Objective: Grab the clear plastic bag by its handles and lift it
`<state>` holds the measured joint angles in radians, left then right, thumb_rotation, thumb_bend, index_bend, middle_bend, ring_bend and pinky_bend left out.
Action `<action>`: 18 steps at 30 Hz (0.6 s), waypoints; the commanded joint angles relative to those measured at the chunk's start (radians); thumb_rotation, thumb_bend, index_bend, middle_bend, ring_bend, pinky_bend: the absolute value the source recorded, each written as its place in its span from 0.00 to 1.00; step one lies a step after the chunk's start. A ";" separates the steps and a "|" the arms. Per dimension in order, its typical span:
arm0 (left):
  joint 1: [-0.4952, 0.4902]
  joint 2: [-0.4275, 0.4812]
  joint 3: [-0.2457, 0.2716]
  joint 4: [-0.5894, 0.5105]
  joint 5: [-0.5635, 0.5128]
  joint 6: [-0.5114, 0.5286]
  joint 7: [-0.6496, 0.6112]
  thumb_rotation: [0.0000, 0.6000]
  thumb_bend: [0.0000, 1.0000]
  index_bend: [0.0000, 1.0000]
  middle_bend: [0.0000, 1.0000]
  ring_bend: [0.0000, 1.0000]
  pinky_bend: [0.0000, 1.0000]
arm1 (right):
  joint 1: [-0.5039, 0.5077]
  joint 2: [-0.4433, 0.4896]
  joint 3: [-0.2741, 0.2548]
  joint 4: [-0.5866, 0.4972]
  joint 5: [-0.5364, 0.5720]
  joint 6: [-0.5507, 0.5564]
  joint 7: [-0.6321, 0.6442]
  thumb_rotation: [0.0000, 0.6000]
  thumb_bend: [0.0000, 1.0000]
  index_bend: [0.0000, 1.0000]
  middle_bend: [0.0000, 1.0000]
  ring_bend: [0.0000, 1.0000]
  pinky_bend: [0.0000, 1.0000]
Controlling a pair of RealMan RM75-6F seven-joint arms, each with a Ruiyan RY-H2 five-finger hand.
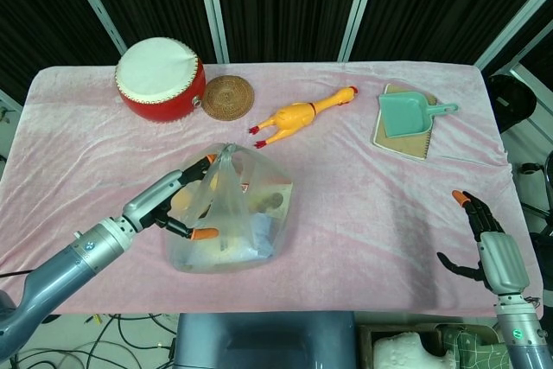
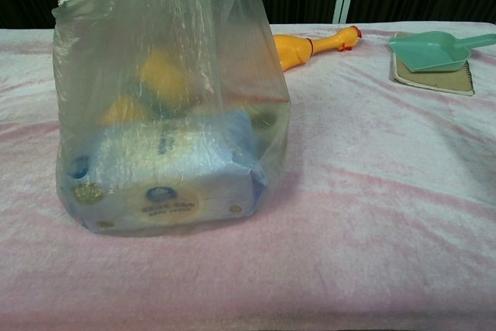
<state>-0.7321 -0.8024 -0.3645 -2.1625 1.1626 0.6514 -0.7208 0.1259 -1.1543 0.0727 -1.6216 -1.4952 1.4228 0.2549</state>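
Observation:
The clear plastic bag (image 1: 233, 213) stands on the pink cloth at the front middle, holding a blue-and-white pack and yellow items. Its handles (image 1: 226, 153) stick up in a twisted peak. My left hand (image 1: 173, 200) lies against the bag's left side with fingers spread, upper fingertips just below the handles and the thumb low on the bag wall; it grips nothing. My right hand (image 1: 486, 244) hangs open above the front right corner of the table. In the chest view the bag (image 2: 170, 106) fills the left half, and neither hand shows clearly.
A red drum (image 1: 161, 79) and a woven coaster (image 1: 227, 97) sit at the back left. A yellow rubber chicken (image 1: 298, 115) lies behind the bag. A teal dustpan (image 1: 408, 115) rests on a notebook (image 1: 422, 144) at the back right.

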 commanded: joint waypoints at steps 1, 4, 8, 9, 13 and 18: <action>-0.015 -0.021 -0.005 0.012 -0.021 -0.003 0.000 1.00 0.18 0.03 0.13 0.08 0.16 | 0.000 0.000 0.000 -0.001 0.000 -0.001 0.001 1.00 0.17 0.00 0.00 0.00 0.17; -0.036 -0.048 -0.011 0.024 -0.050 -0.013 -0.002 1.00 0.18 0.07 0.17 0.12 0.20 | 0.000 0.000 -0.001 -0.001 -0.001 0.000 0.000 1.00 0.17 0.00 0.00 0.00 0.17; -0.060 -0.083 -0.016 0.041 -0.079 -0.012 0.014 1.00 0.18 0.11 0.21 0.15 0.22 | 0.000 0.000 0.000 0.000 0.000 0.000 0.001 1.00 0.17 0.00 0.00 0.00 0.17; -0.067 -0.094 -0.017 0.044 -0.089 -0.009 0.022 1.00 0.18 0.11 0.22 0.16 0.23 | 0.000 0.000 0.000 0.000 0.000 0.000 0.002 1.00 0.17 0.00 0.00 0.00 0.17; -0.096 -0.123 -0.017 0.055 -0.136 -0.011 0.048 1.00 0.18 0.16 0.26 0.19 0.25 | 0.000 0.001 0.000 -0.001 -0.001 -0.001 0.003 1.00 0.17 0.00 0.00 0.00 0.17; -0.128 -0.147 -0.006 0.066 -0.191 -0.011 0.102 1.00 0.18 0.17 0.27 0.19 0.25 | 0.000 0.002 0.000 0.000 0.000 -0.001 0.005 1.00 0.17 0.00 0.00 0.00 0.17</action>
<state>-0.8477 -0.9384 -0.3745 -2.1025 0.9893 0.6407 -0.6323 0.1259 -1.1527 0.0727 -1.6221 -1.4949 1.4214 0.2601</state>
